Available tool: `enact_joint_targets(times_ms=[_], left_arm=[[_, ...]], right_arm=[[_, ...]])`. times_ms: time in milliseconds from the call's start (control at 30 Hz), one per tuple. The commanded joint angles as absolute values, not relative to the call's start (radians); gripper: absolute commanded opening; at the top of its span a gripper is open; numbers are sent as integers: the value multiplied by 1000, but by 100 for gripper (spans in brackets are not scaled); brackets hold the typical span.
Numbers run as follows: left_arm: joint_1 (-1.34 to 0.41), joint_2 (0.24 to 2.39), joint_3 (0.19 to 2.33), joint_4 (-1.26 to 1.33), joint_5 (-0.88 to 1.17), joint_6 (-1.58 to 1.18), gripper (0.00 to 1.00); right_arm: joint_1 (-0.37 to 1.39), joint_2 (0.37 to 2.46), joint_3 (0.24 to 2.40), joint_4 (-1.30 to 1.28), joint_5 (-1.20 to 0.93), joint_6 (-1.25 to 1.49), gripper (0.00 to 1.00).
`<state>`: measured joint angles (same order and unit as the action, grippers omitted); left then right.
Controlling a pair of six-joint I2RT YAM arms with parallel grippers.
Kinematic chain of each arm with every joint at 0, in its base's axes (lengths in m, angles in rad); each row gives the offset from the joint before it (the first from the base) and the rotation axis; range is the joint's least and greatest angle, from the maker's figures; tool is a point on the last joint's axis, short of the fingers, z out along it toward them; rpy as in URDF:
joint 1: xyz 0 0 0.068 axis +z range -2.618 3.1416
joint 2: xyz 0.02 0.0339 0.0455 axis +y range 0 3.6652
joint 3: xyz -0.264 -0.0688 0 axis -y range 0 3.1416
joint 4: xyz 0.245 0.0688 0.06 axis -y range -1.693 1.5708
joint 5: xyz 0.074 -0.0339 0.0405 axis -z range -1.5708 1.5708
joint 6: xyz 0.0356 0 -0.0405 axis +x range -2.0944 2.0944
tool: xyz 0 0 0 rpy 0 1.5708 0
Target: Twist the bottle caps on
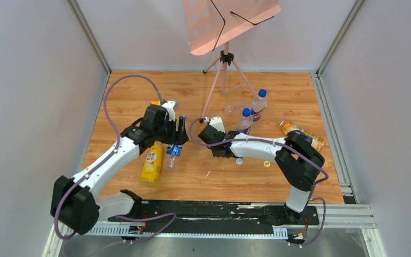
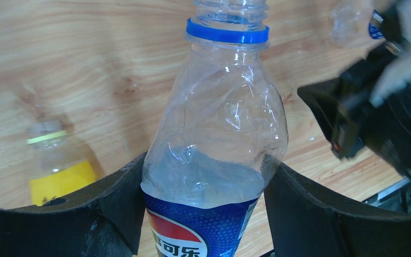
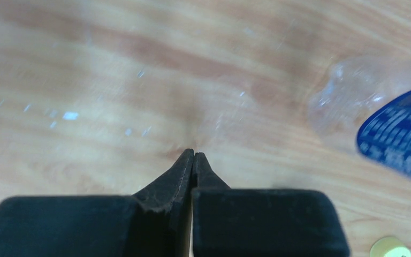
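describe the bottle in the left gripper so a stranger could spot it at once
On the wooden table, left of the pink music stand, the left gripper clamps a clear bottle with a blue label. Unlike the two similar bottles standing by the stand, its neck is open, bearing only a blue ring, no cap.

The left tool [image 2: 206,211] grips a clear bottle [image 2: 225,123] at the bottom centre of the frame, one black finger [image 2: 107,209] pressed against each side just above its blue label [image 2: 192,235]. The neck at top centre is uncapped, with a blue ring [image 2: 227,33] below the threads. At left, blurred, a yellow bottle [image 2: 59,171] lies uncapped on the wooden tabletop [image 2: 85,64]. The right arm [image 2: 385,107], black and white, fills the right side. Blurred clear plastic [image 2: 350,21] shows at upper right.
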<state>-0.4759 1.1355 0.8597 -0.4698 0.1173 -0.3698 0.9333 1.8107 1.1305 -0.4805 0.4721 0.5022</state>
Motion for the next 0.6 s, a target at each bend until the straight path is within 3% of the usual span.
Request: enact_joint_targets(times_ms=[0,200,300,567], left_arm=[[-474,1257,923,-457,170,-448,18],[-476,1441,961,-482,166,-470,23],[-483,1519,971,-480,157,-470,27],[-492,1623,969,-473,143,-470,53]], right_arm=[[991,1694,1093,-495,385,542,0],[1026,1607,1048,-518,358,577,2],[1026,1575,1026,-547,438,593,14],[1014,1395,902,-594,635,705,44]])
